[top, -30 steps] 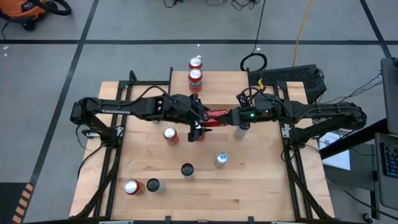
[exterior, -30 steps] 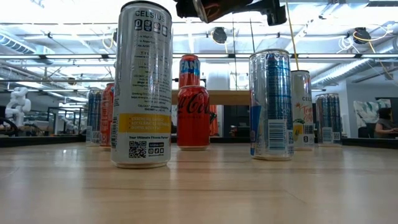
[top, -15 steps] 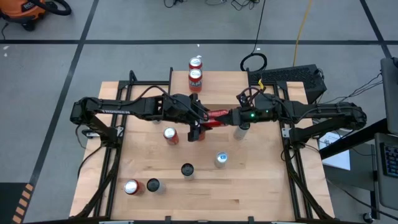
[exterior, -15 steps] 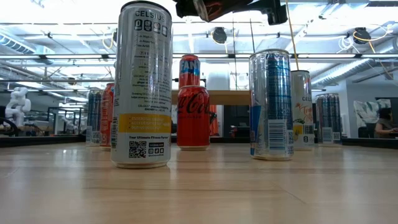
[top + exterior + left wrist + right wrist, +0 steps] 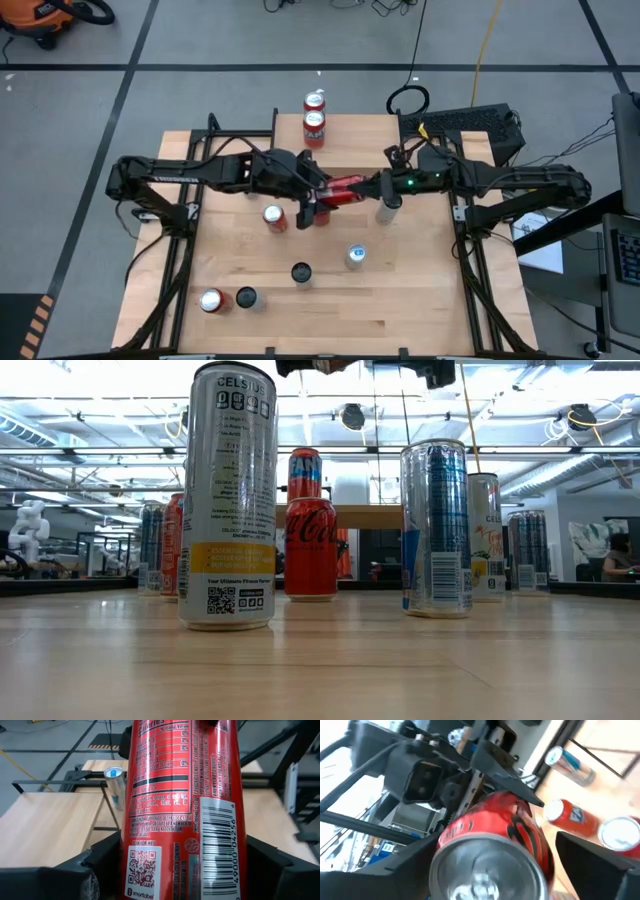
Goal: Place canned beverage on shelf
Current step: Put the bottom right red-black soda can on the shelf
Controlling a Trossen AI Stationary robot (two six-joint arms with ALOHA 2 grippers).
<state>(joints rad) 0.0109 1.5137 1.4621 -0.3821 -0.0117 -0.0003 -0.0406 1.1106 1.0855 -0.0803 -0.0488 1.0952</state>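
Note:
A red canned beverage [image 5: 340,188] lies on its side in the air above the middle of the table. My left gripper [image 5: 312,192] comes from the left and is shut on one end of it. My right gripper [image 5: 372,186] comes from the right and stands open. Its fingers [image 5: 590,857] flank the can's silver end [image 5: 480,870], with a gap showing beside one of them. The shelf [image 5: 370,516] shows in the low view behind the standing cans. An orange can [image 5: 305,472] stands by it. My left gripper pinches the red can's side wall near one end [image 5: 150,870] between its two fingers [image 5: 85,875]. The fingers come nearly level from the table's left and lie along the can. The can is lifted clear and lies sideways, its other end pointing at my right gripper.
Several cans stand on the table: a red one [image 5: 273,215] just under my left gripper, a silver one [image 5: 388,208] under my right, a blue-and-white one [image 5: 355,256] and dark ones [image 5: 301,272] nearer the front. Two red cans [image 5: 314,125] stand at the far edge.
My left gripper has risen a little. The can stays on its side and clear of the table. In the low view both grippers now show less at the top edge.

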